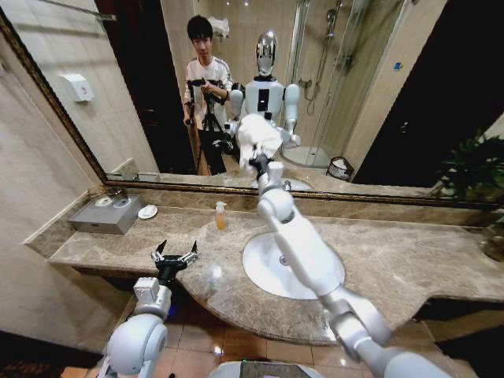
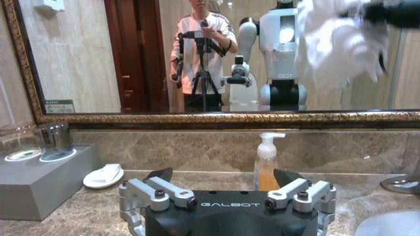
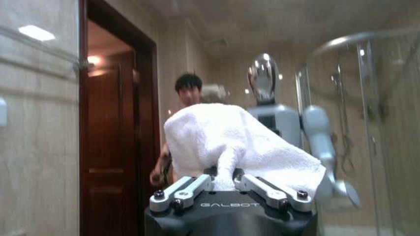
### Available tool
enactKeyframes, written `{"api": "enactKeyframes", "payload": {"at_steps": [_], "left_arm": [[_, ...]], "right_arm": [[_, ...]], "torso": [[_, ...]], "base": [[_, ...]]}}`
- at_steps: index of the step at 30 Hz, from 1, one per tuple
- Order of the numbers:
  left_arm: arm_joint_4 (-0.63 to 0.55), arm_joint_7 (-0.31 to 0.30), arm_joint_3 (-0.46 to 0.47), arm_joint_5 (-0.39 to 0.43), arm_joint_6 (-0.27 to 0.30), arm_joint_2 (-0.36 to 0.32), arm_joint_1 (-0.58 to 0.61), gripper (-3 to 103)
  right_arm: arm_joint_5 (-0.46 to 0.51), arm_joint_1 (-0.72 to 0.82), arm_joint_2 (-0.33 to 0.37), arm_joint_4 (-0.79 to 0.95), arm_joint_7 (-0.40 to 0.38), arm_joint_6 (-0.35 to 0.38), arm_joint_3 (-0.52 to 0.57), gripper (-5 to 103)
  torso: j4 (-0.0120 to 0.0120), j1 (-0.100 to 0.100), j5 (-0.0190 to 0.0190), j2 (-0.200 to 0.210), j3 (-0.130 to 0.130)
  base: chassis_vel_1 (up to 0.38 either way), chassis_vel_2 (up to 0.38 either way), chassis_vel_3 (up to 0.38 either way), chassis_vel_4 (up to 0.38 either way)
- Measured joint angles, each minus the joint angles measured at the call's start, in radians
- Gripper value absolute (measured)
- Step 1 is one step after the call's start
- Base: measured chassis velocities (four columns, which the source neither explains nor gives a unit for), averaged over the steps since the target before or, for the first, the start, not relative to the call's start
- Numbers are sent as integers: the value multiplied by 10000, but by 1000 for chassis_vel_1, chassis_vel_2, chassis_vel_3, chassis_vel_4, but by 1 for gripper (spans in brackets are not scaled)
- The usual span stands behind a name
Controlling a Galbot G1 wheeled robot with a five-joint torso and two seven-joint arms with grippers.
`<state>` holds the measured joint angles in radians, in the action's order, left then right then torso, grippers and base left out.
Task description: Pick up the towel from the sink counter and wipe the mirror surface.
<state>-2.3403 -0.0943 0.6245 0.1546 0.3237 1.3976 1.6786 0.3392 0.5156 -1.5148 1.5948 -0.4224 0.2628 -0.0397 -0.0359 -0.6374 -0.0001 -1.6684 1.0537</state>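
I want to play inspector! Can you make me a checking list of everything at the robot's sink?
Surface: sink counter, marble, with a white basin.
Job's things: towel held up against the mirror surface.
Clutter: soap bottle, soap dish, grey tray with glass cups.
Grippers: right gripper shut on the towel; left gripper open, over the counter's front edge.
Cables: nothing seen.
Surroundings: plant at the right; shower reflected.

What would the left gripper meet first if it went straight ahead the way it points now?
Probably the soap bottle, standing ahead of the open left gripper on the sink counter; depth is unclear.
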Motion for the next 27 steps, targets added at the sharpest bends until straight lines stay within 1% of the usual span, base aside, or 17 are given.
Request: {"api": "enactKeyframes", "payload": {"at_steps": [2,5,6,8,10,12,14,16,18,21,24,25,27], "left_arm": [[0,0,0,0,0,0,0,100],[0,0,0,0,0,-1,0,100],[0,0,0,0,0,-1,1,100],[0,0,0,0,0,0,0,100],[0,0,0,0,0,-1,0,100],[0,0,0,0,0,-1,1,100],[0,0,0,0,0,-1,0,100],[0,0,0,0,0,0,0,100],[0,0,0,0,0,-1,0,100],[0,0,0,0,0,0,0,100],[0,0,0,0,0,-1,0,100],[0,0,0,0,0,0,1,100],[0,-1,1,1,0,-1,1,100]], "right_arm": [[-64,190,96,-1,-3,-12,63,8],[-109,339,545,-34,-72,-45,372,8],[-75,262,701,-35,-107,-47,464,8],[-53,215,754,-30,-119,-47,491,8],[118,-239,961,189,-246,-46,567,8],[132,-417,947,280,-291,-44,510,8],[65,-590,732,364,-297,-45,224,8],[37,-591,662,369,-280,-45,140,8],[-142,-426,349,273,-175,-49,-132,8],[-330,-115,207,61,-83,-92,-237,8],[-273,176,305,55,-90,-93,-232,8],[-168,447,573,223,-116,-92,-173,8],[-88,943,1162,928,-222,-92,-44,8]], "torso": [[-1,0,0,0,0],[4,0,1,0,0],[5,0,3,0,1],[5,0,3,0,1],[4,0,1,0,0],[4,0,-1,0,0],[-1,-1,-1,0,0],[-2,-1,-1,0,0],[-6,0,-2,0,0],[-6,0,-1,1,1],[-3,0,0,0,0],[-5,0,1,1,1],[6,-2,3,1,1]], "base": [[0,0,0,0],[0,0,0,0],[0,0,0,0],[0,0,0,0],[0,0,0,0],[0,0,0,0],[0,0,0,0],[0,0,0,0],[0,0,0,0],[0,0,0,0],[0,0,0,0],[0,0,0,0],[0,0,0,0]]}}
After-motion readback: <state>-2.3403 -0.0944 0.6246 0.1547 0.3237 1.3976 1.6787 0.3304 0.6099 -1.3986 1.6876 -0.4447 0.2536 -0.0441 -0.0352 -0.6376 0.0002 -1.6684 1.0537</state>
